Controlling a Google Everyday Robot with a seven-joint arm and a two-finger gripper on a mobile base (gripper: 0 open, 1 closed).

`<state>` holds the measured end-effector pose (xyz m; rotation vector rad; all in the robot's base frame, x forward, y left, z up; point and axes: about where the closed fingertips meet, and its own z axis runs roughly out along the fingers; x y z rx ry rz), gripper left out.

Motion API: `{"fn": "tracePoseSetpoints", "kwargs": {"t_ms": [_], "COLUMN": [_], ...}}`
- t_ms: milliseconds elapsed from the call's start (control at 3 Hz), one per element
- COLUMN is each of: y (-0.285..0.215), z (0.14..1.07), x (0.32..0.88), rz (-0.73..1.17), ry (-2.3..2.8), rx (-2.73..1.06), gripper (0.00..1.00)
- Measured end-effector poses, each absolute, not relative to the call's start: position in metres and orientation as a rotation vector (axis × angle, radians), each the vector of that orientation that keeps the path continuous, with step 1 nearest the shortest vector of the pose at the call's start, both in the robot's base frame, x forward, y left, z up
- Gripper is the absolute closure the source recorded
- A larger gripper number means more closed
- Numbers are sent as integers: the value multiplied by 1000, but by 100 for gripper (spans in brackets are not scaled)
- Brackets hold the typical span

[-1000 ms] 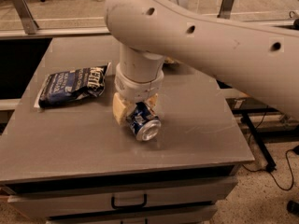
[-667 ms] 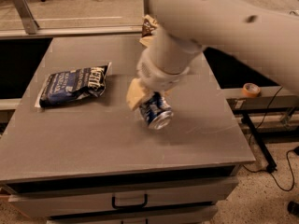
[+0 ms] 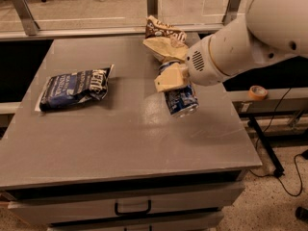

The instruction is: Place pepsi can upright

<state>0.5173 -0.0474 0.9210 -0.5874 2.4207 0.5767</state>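
The pepsi can (image 3: 180, 99), blue with white markings and a silver end, is held tilted above the grey table (image 3: 125, 143), its silver end pointing down toward the front right. My gripper (image 3: 172, 77) is shut on the can's upper part, with a cream finger (image 3: 167, 81) across its left side. The white arm reaches in from the upper right. The can is clear of the tabletop, over the table's right half.
A flat dark-blue snack bag (image 3: 72, 88) lies on the table's left. A crumpled brown and cream bag (image 3: 163, 40) sits at the back, just behind the gripper. A tape roll (image 3: 258, 92) lies on a ledge at right. Drawers run below the front edge.
The arm has swung up and to the right, lifting the can off the table and carrying it toward the back right. The crumpled bag behind is now uncovered.
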Motion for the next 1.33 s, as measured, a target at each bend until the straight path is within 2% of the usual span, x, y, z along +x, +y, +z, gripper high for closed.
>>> {"fn": "tracePoseSetpoints", "kwargs": {"t_ms": [333, 1333], "y": [-41, -48], "z": [924, 953], "x": [522, 555], "rz": [602, 839], "ry": [2387, 1979], "rx": [-645, -776], "gripper": [100, 100]}}
